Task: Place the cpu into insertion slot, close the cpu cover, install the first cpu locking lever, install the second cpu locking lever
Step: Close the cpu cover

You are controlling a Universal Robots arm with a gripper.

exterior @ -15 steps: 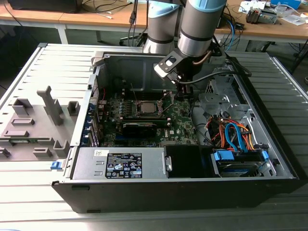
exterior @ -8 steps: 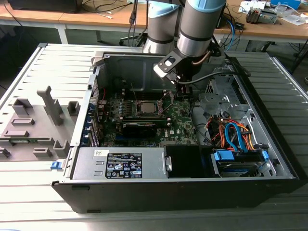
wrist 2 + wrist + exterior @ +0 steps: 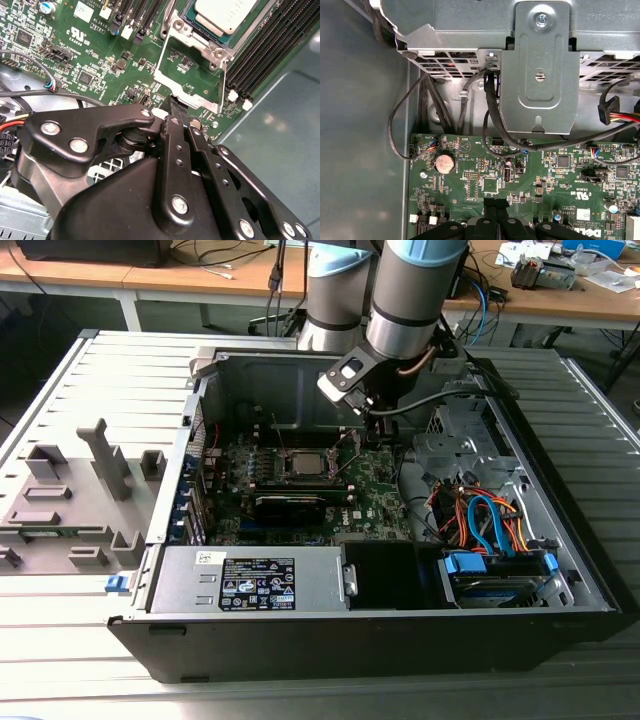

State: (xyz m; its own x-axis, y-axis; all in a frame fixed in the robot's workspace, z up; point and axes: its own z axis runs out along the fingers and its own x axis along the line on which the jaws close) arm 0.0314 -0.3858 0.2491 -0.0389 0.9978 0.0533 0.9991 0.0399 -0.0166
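cpu is being carried in its socket, uncovered; cpu cover is being held hinged open beside it. Fingers are being kept pressed together, empty, at the cover's free edge, judged a pushing posture, not a grasp

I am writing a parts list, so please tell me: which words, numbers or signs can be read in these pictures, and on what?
Little can be quoted safely.
Power supply label: print too small to read.
Motherboard white lettering: "UL" mark; most of the rest too small to read surely.
cpu top: no readable marking.
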